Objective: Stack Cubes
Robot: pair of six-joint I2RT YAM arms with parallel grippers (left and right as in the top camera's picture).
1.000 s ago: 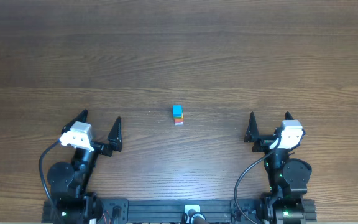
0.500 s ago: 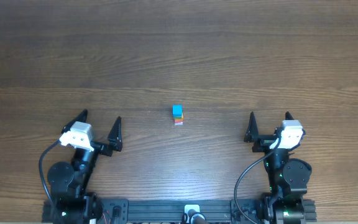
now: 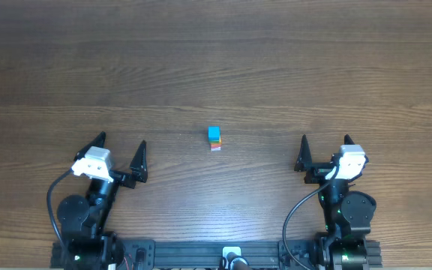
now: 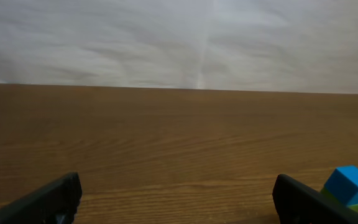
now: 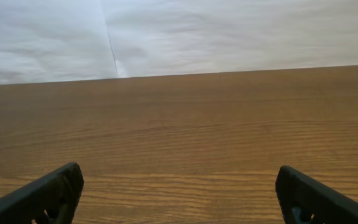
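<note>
Since no difference is found across the last second, both arms are judged idle and the stacking complete. The small stack of coloured cubes [image 3: 214,139] stands untouched, a blue plastic cube [image 3: 214,133] uppermost. The left pincer [image 3: 121,142] is set well to the left of the stack, the right pincer [image 3: 325,141] well to its right. Both are spread wide and nothing is held. From above, orange is seen under the blue, whereas a green cube [image 4: 355,203] is disclosed beneath it in the left wrist view. The brown wooden counter [image 5: 179,137] is recorded in the right wrist view.
</note>
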